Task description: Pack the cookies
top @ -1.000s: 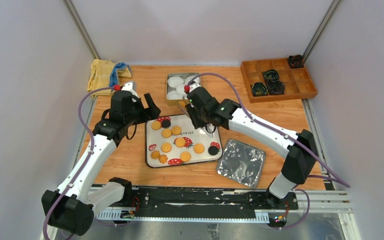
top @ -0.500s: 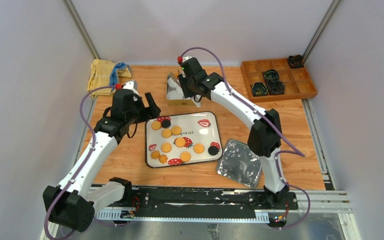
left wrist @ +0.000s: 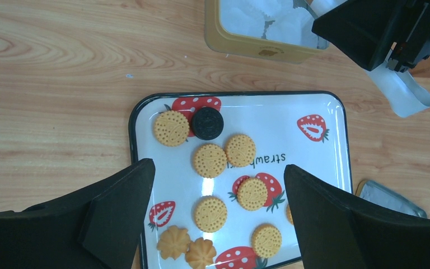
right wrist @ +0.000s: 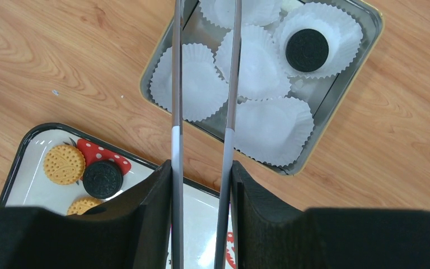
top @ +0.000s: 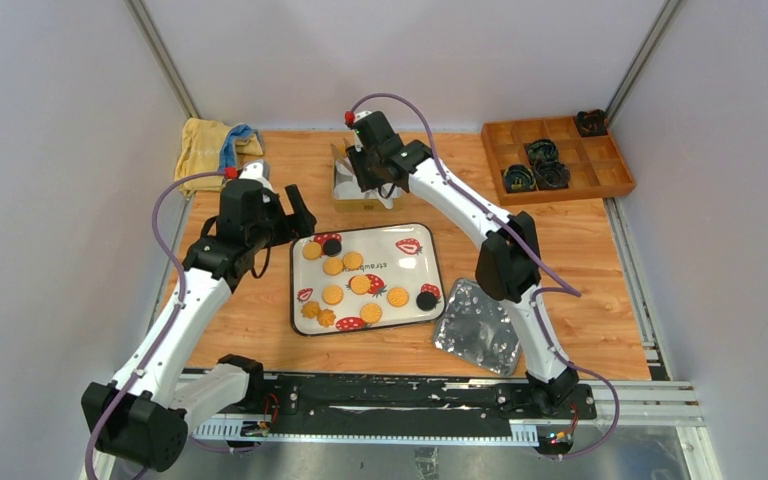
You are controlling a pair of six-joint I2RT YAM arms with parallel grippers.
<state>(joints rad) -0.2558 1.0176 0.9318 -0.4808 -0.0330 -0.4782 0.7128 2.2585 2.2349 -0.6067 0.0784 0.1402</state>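
Note:
Several golden round cookies and two black ones lie on the strawberry-print tray; two are flower-shaped. My left gripper is open and empty, hovering above the tray's left half. My right gripper is shut on metal tongs, whose arms reach over the tin of white paper cups. The tong tips show in the top view, with a golden cookie between them. One black cookie sits in a paper cup in the tin. In the top view the right gripper hides most of the tin.
A crinkled foil lid lies right of the tray. A wooden compartment box stands at the back right. A yellow cloth lies at the back left. The tin sits just behind the tray's far edge.
My right arm has swung from above the tray's far right corner back to above the tin, carrying the tongs. The left arm has barely moved.

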